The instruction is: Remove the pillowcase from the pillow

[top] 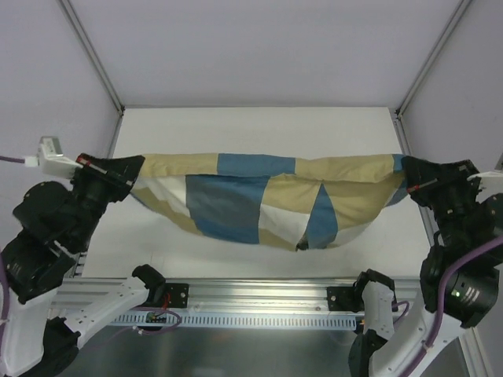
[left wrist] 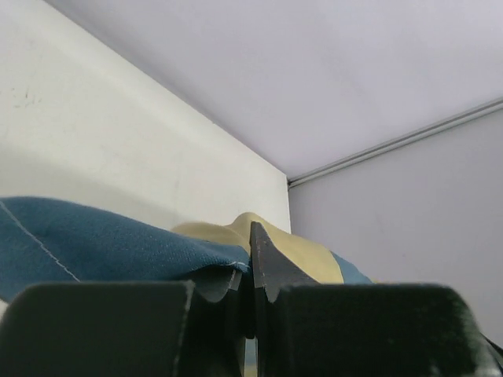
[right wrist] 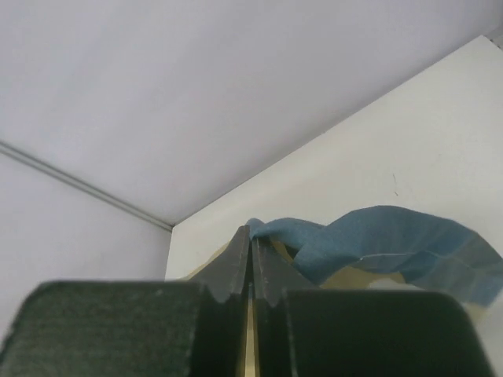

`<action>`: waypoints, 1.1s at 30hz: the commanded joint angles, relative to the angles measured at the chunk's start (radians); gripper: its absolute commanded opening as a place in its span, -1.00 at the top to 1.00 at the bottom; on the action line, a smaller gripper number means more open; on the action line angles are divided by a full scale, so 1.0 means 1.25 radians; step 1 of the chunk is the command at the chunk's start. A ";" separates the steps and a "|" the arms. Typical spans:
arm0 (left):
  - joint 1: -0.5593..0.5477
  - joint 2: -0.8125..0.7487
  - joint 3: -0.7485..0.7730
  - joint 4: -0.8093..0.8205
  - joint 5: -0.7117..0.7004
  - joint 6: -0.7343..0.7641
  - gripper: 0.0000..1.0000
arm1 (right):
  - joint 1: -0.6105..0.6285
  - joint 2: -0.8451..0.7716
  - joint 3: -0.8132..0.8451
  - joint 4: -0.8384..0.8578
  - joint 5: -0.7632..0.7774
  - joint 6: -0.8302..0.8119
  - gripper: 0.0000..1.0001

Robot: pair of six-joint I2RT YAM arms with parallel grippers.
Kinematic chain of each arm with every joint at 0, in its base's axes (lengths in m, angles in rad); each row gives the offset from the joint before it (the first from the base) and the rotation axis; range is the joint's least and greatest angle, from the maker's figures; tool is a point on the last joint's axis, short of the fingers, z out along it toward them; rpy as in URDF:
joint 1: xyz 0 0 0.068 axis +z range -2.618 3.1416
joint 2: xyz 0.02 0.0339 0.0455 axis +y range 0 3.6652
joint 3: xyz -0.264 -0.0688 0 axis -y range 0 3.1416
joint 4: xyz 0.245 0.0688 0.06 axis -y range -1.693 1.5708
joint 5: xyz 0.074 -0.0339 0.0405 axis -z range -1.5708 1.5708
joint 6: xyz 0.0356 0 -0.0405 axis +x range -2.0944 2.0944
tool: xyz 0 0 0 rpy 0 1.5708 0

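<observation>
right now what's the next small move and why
Probably lift both ends slightly higher and shake: the left gripper and right gripper are each shut on an end of the checked pillowcase, which sags bulging between them, and no pillow shows yet.

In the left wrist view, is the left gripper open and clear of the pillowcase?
No, the left gripper is shut on the blue edge of the pillowcase.
</observation>
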 commanded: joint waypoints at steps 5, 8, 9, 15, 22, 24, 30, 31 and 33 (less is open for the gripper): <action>0.010 -0.086 0.038 -0.033 -0.073 0.064 1.00 | 0.031 -0.046 0.089 -0.086 0.077 -0.048 0.99; 0.009 -0.042 -0.010 -0.037 -0.109 0.063 1.00 | 0.031 -0.041 -0.018 -0.033 0.054 -0.026 0.99; 0.009 -0.019 -0.021 -0.037 -0.112 0.065 1.00 | 0.033 -0.041 -0.072 0.002 0.043 -0.012 0.99; 0.130 0.273 0.016 -0.029 0.006 0.143 1.00 | 0.081 0.070 -0.373 0.159 0.121 -0.032 0.97; 0.215 0.553 0.110 -0.025 0.257 0.242 -0.74 | 0.154 0.197 -0.353 0.073 0.199 -0.145 -0.99; 0.164 0.558 0.099 -0.026 0.216 0.256 -0.75 | 0.164 0.160 -0.386 0.087 0.211 -0.153 -0.93; 0.028 0.585 0.039 -0.029 0.213 0.243 -0.54 | 0.255 0.124 -0.452 0.078 0.195 -0.164 -0.93; -0.020 0.595 0.034 -0.029 0.232 0.234 -0.52 | 0.274 0.120 -0.468 0.083 0.185 -0.161 -0.93; -0.071 0.636 0.035 -0.029 0.235 0.223 -0.49 | 0.354 0.100 -0.497 0.078 0.215 -0.150 -0.93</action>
